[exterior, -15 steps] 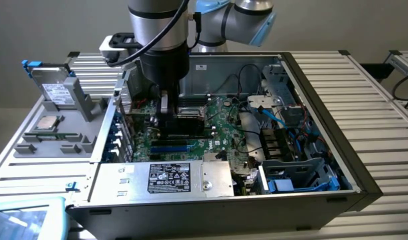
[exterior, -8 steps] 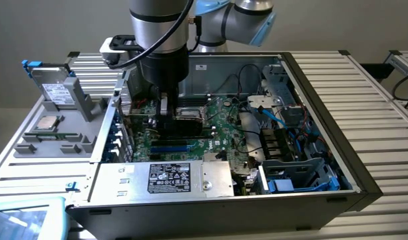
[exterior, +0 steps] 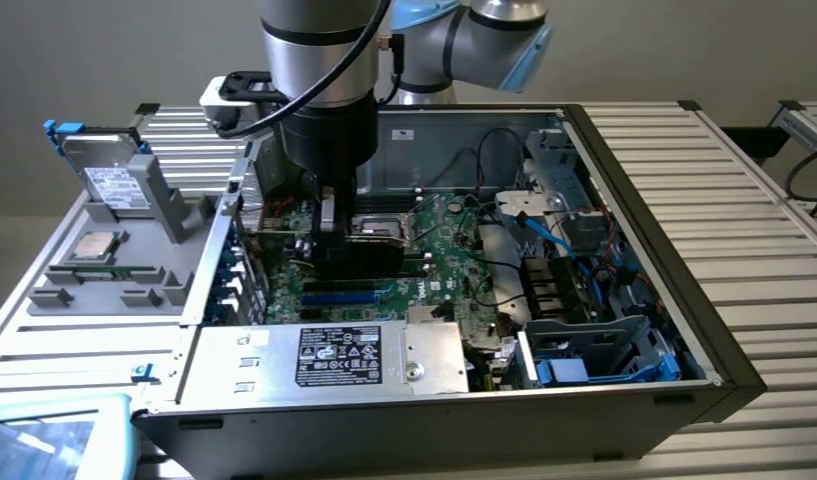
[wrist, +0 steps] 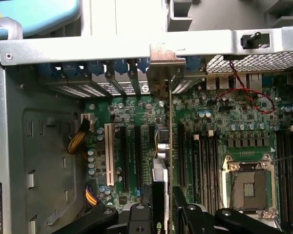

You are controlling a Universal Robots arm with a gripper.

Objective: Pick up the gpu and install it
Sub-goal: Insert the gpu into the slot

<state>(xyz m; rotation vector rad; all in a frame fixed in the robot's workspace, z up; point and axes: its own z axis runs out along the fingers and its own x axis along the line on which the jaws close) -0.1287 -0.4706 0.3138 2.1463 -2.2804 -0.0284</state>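
Here, the gpu (wrist: 161,195) is clamped edge-on between the fingers of the gripper (wrist: 162,213), which is closed on it. The card is held upright over the motherboard (wrist: 224,112), among its expansion slots, with its metal bracket (wrist: 165,63) at the motherboard's rear edge.

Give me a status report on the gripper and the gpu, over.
Gripper shut on gpu. Card upright over motherboard slots, reaching rear panel. Seating: cannot tell. Red wire loop apart from card.
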